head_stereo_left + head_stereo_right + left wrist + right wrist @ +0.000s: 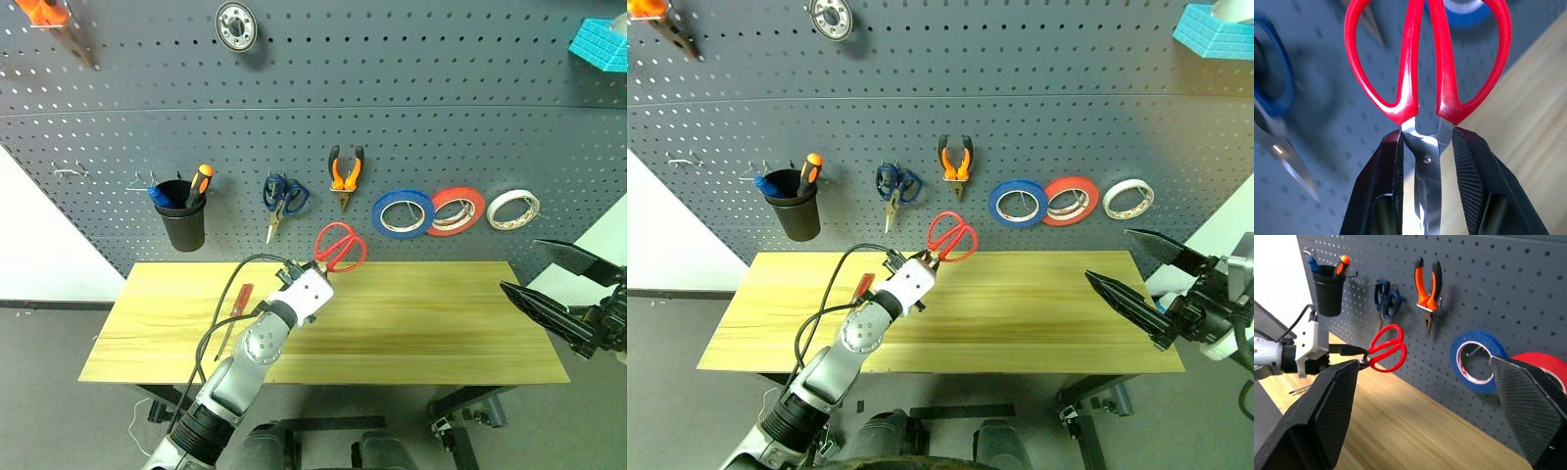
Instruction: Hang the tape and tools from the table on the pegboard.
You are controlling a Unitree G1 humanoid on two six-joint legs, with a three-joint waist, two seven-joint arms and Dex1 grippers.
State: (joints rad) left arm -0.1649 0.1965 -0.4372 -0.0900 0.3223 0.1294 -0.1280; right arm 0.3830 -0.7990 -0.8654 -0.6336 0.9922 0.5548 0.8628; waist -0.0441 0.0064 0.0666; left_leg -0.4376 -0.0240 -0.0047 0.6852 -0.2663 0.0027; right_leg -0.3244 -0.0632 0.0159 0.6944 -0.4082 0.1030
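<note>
A: Nearest cam: left gripper (pixel 1422 161), jaws narrow, clamped on the steel shoulders of the red-handled scissors (pixel 340 246) just above the pivot. Handle loops point toward the pegboard (pixel 441 127), blades back along the fingers.

B: Where are scissors rel. to board?

A: Held above the table (pixel 431 323), near its back edge, loops close to the board between the blue-handled scissors (pixel 283 196) and the blue tape (pixel 403 212). Can't tell if the loops touch the board yet. No free hook visible at that spot.

B: Risks?

A: Judgement only: 1) grip is on smooth steel, small contact area, so scissors could pivot or slip if a loop catches a hook off-centre. 2) if the approach drifts sideways, the loops could knock the blue-handled scissors or the pliers (pixel 345 171) off their hooks. 3) missing the hook and releasing means a drop onto the table.

B: Right side?

A: Right gripper (pixel 1141 284) spread wide, holding nothing, off by the table's right end, well apart from the scissors.

B: Task status?

A: Blue tape and pliers already hang on the board. Red-handled screwdriver (pixel 239 300) lies on the table beside the left arm, not yet hung. Scissors in hand.
</note>
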